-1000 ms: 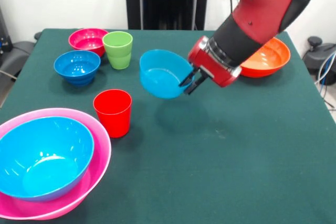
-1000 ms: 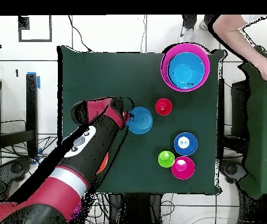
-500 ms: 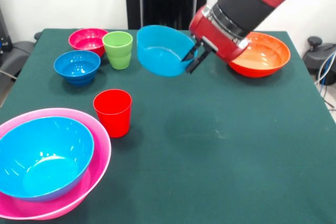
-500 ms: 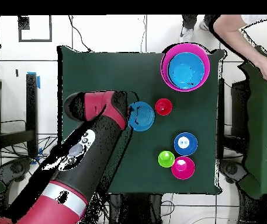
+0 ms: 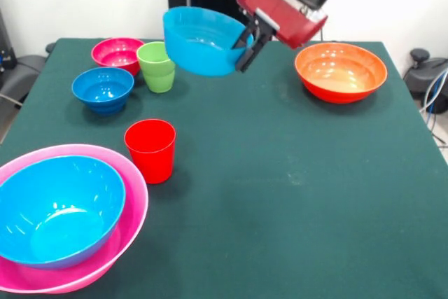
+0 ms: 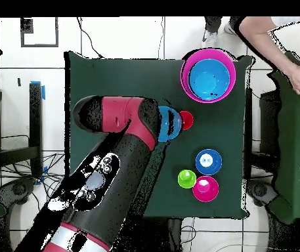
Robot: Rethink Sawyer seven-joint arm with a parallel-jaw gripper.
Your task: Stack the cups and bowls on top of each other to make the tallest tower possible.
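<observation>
My gripper (image 5: 246,45) is shut on the right rim of a light blue bowl (image 5: 201,40) and holds it tilted, high above the table. From overhead the same light blue bowl (image 6: 170,125) peeks out past the arm, next to the red cup (image 6: 186,120). The tower (image 5: 63,222) is a large blue bowl (image 5: 56,204) nested in the hot-pink bowl (image 5: 133,204) at the front left. The red cup (image 5: 150,149) stands just right of it. A green cup (image 5: 157,66), a magenta bowl (image 5: 115,52) and a small blue bowl (image 5: 103,89) sit at the back left.
An orange bowl (image 5: 341,71) rests at the back right. A person's arm (image 6: 277,39) reaches in at the upper right of the overhead view, off the table. The arm hides the orange bowl from overhead.
The gripper has lifted the light blue bowl higher and carried it left in the front view, uncovering the orange bowl. Nothing else has moved.
</observation>
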